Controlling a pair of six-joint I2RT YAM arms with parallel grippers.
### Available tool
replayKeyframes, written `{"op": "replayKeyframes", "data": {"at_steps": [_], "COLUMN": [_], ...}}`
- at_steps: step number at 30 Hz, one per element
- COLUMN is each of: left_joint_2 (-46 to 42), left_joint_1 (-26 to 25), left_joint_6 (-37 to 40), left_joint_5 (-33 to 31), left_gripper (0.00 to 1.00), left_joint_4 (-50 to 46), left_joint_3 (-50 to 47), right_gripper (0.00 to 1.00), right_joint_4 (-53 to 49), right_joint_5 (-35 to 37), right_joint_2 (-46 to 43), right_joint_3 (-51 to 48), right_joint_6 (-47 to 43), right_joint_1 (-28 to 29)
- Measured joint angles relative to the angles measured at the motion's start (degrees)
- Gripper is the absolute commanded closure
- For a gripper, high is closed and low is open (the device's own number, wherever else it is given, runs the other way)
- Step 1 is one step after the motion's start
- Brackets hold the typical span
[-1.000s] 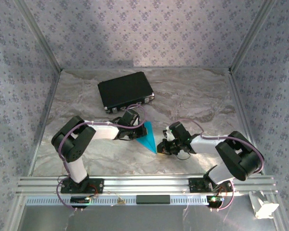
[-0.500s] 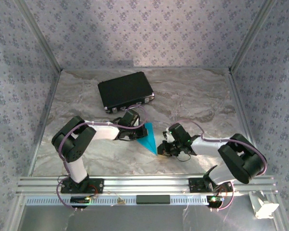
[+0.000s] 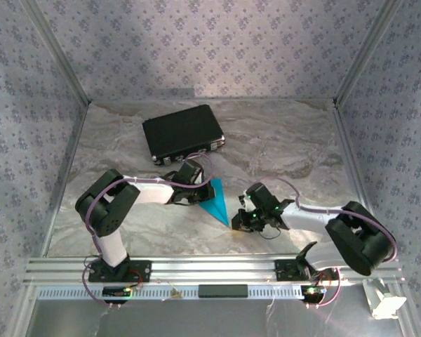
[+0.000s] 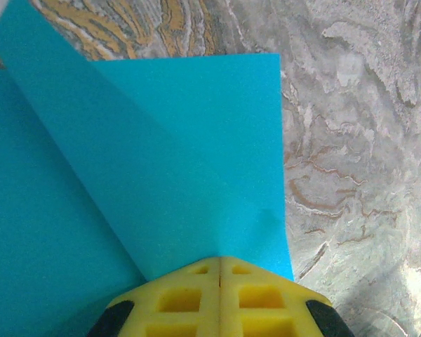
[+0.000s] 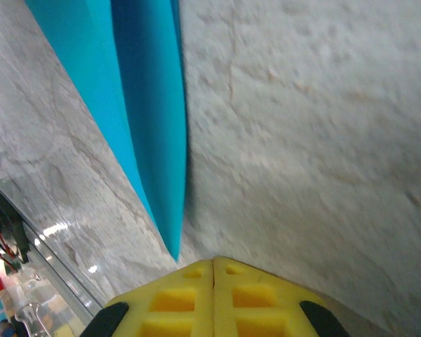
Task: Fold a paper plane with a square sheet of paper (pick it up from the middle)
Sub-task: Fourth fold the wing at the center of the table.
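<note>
Our left gripper (image 4: 219,261) has its jaws shut flat together, with the tips pressed on the wide end of the paper plane (image 4: 161,168). We cannot tell whether a layer is pinched between them. Our right gripper (image 5: 214,263) is likewise closed and empty, just beside the plane's pointed nose on the tabletop (image 5: 302,105). We judge this to be a creasing step. One arm anchors the paper, and the other should next run along the fold, low and gentle, without dragging the paper.

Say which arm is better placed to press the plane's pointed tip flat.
Right: the right claw sits shut beside the tip of the paper plane; the left claw is at the wide end.
</note>
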Motion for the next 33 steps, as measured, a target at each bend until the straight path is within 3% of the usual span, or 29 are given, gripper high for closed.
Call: {"op": "replayKeyframes", "data": {"at_steps": [6, 18, 33], "left_joint_2": [0.0, 0.0, 0.02], "left_joint_1": [-0.02, -0.04, -0.04], "left_joint_6": [0.0, 0.0, 0.02], "left_joint_5": [0.0, -0.02, 0.0], "left_gripper": [1.0, 1.0, 1.0], "left_joint_4": [0.2, 0.22, 0.2], "left_joint_3": [-0.11, -0.11, -0.11], "right_gripper": [0.99, 1.0, 1.0], "right_joint_4": [-3.08, 0.24, 2.54], "right_joint_5": [0.26, -1.01, -0.13], "right_joint_2": [-3.72, 12.55, 18.88], "right_joint_3": [3.37, 17.03, 16.46], "right_joint_6": [-0.02, -0.26, -1.16], "right_joint_1": [-2.58, -0.52, 0.2]}}
